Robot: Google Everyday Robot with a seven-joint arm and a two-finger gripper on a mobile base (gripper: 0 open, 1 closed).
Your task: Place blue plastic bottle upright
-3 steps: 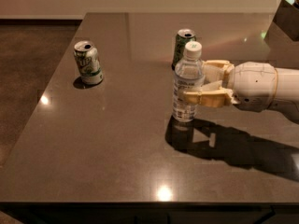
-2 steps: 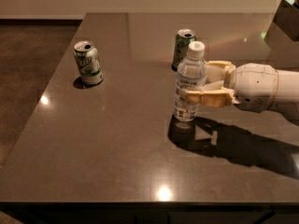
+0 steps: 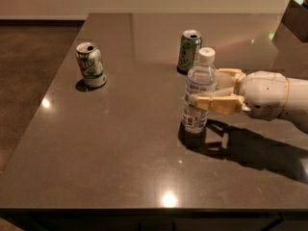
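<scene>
The blue plastic bottle [image 3: 198, 85] is a clear bottle with a white cap and a pale label. It stands upright on the dark table [image 3: 125, 148], right of the middle, with its base on or just above the surface. My gripper [image 3: 203, 87] reaches in from the right with its cream fingers [image 3: 214, 102] on either side of the bottle's middle, opening. The far finger is partly hidden behind the bottle.
A green-and-white soda can [image 3: 189, 50] stands just behind the bottle. A second can [image 3: 90, 65] stands at the left, near the table's left edge. A dark object [image 3: 294, 18] sits at the far right corner. The floor lies to the left.
The bottle and my gripper have shifted slightly right and toward the camera. The bottle stays upright between the opening fingers. The cans have not moved.
</scene>
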